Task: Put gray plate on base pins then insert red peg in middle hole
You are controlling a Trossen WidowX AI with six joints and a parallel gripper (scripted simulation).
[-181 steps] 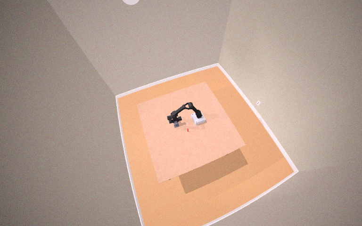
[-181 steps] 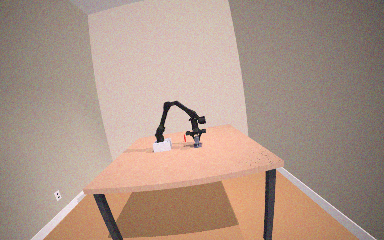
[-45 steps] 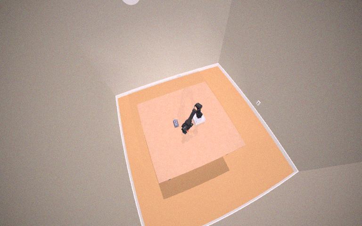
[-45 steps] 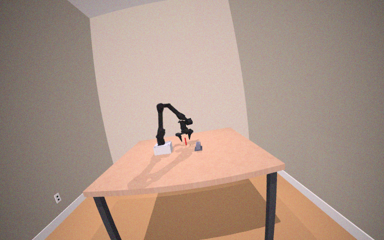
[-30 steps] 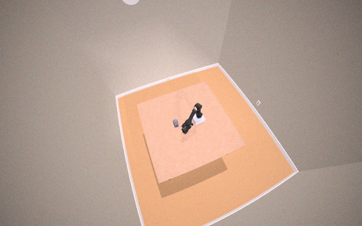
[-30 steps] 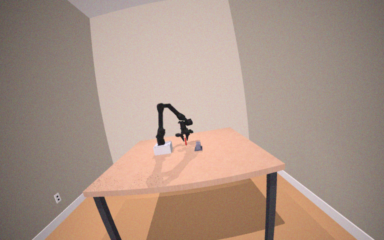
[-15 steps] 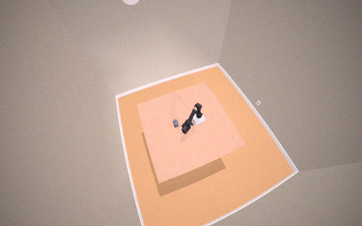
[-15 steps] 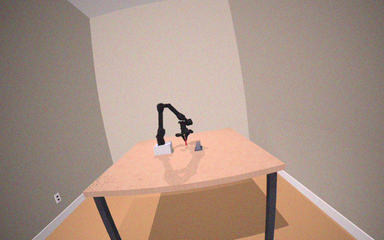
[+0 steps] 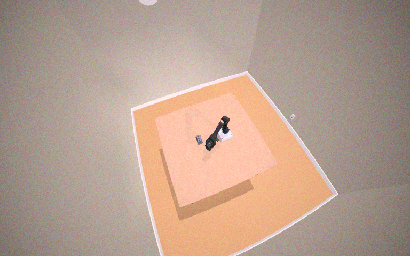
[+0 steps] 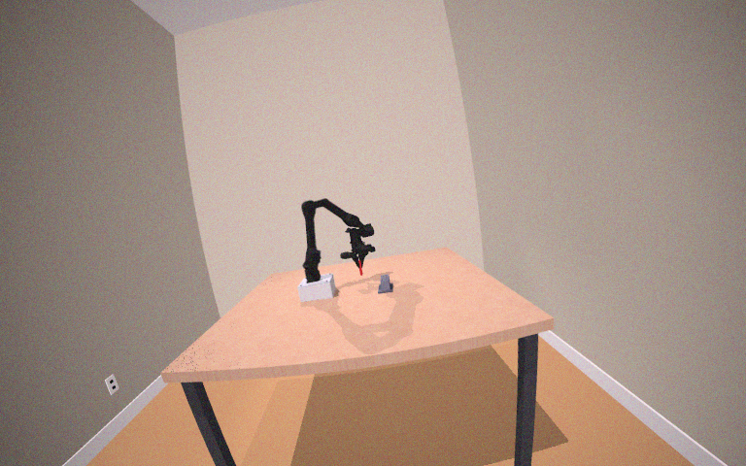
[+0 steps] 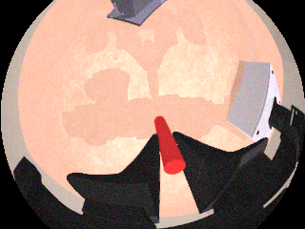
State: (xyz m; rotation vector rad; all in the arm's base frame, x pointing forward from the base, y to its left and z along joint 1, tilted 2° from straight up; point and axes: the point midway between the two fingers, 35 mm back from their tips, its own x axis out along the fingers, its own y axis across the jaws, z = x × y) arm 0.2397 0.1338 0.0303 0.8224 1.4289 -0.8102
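Observation:
My gripper is shut on the red peg. The peg stands nearly upright between the fingertips, its lower end sticking out below them, a little above the table. The blue-gray base stands on the table, to the right of the gripper in the exterior view and at the top edge of the wrist view. The gray plate appears on top of it in the top view, seemingly flat; it is too small there to tell how it sits on the pins, which are not clearly seen.
The arm's white mounting block stands on the table, on the other side of the gripper from the base. The arm's shadow falls across the table.

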